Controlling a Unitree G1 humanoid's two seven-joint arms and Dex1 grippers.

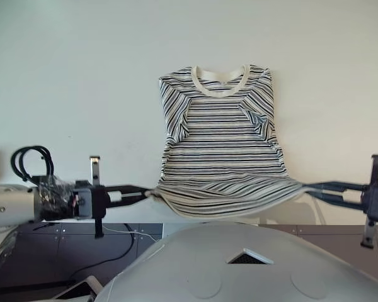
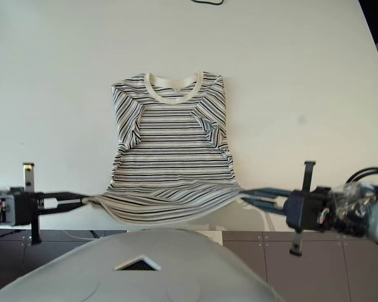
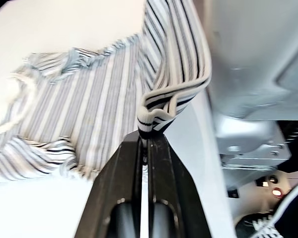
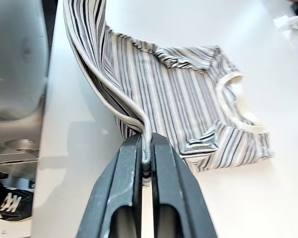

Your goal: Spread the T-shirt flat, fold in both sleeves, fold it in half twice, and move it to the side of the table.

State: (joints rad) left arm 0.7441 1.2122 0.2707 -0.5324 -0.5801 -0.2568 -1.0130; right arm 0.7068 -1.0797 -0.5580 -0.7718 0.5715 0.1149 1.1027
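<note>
Table [image 1: 82,75], plain white, bears striped T-shirt [image 1: 220,145] near its front edge.

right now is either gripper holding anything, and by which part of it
Both hold the T-shirt by its bottom hem: the left gripper at the hem's left corner, the right gripper at its right corner, jaws shut on the fabric.

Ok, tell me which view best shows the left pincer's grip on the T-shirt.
Left wrist view: the left pincer sits close up, shut on the bunched hem corner of the T-shirt. The eye views show it side-on, small, at the near edge of the table. The right wrist view shows the right pincer gripping instead.
</note>
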